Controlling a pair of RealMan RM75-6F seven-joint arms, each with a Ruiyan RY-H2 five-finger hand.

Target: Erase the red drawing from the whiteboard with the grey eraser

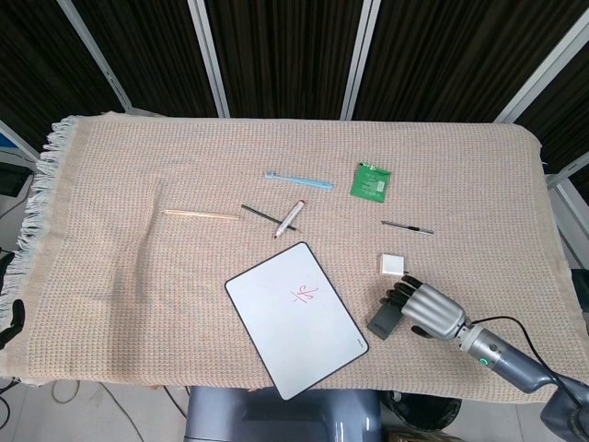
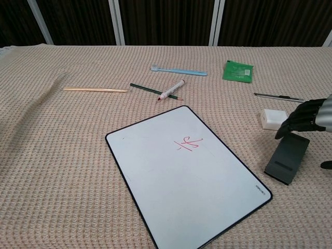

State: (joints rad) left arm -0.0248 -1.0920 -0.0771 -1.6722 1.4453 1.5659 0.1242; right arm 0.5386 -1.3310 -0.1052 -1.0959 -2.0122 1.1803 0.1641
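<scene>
Eraser [image 1: 388, 314]: flat grey slab; fingers [image 1: 401, 294] above it.

white charger [image 1: 393, 265] just beside eraser [image 1: 386, 318]

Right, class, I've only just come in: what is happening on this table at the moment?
The right robot hand is over the far end of the grey eraser, fingers around it, though a firm grip cannot be confirmed. The eraser lies on the cloth just right of the whiteboard, beside a small white block. The red drawing is untouched on the board. The left robot hand sits at the table's left edge, away from everything. A red marker lies behind the board.
</scene>
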